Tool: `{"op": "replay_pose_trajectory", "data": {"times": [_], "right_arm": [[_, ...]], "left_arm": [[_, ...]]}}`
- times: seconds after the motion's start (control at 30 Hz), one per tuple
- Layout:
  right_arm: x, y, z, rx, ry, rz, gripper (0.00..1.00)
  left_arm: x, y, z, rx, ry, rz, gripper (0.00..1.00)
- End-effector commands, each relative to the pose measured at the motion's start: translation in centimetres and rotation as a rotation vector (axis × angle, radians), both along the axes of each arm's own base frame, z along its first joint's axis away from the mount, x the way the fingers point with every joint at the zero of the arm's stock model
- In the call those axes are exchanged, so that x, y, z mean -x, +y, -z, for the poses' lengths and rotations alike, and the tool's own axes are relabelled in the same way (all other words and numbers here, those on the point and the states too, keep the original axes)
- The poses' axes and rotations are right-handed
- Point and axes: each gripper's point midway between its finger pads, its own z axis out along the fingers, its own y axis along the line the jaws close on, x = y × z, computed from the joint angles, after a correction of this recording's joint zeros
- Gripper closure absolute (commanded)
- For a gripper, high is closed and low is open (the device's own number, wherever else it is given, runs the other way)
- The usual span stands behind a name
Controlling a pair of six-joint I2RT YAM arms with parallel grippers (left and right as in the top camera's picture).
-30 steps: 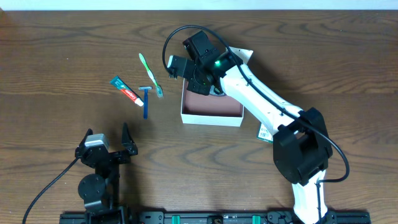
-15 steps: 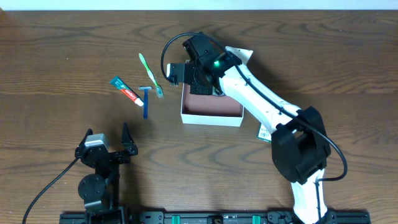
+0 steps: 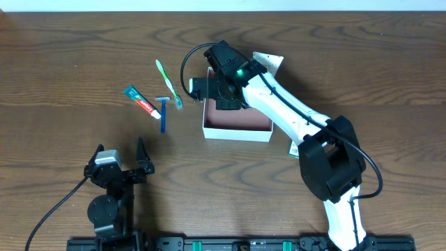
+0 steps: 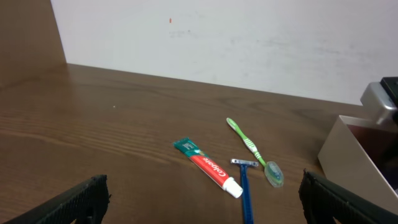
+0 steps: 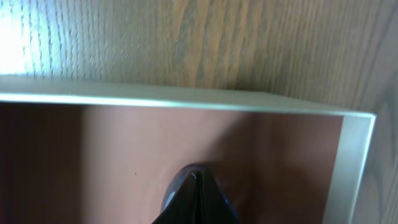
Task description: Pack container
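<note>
While my closed right gripper [image 5: 195, 186] hangs over the box [image 3: 237, 133], I judge it light, crushable.
I'd pinch its thin wall facing the table's [image 3: 70, 70] far edge; left gripper [image 3: 120, 148] gapes wide.

Matt wood-grain table [image 3: 70, 66], seemingly cardboard container [image 3: 237, 133], plastic toothbrush [image 4: 250, 147]

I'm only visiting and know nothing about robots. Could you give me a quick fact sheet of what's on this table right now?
Container: open box, pink inside, a dark, rounded object seen in its visible part
Toothbrush: on the table, left of the container
Toothpaste tube: on the table, left of the razor
Razor: beside the toothbrush, outside the container
Right gripper: shut, nothing seen in it, over a container corner
Left gripper: open, holding nothing, apart from the items
</note>
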Motion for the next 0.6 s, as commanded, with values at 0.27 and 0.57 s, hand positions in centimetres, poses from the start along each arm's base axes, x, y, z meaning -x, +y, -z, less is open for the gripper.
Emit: {"op": "replay_pose_trajectory", "data": {"times": [0.27,0.57], "right_arm": [[-0.3,-3.5,0.9,0.088,0.045,0.05,0.99],[0.4,-5.2,1.3,0.12,0.099,0.077,0.99]], "left_arm": [[0.1,-0.1,1.5,-0.007,0.048,0.007,0.02],[0.1,-0.1,1.5,-0.007,0.048,0.007,0.02]]}}
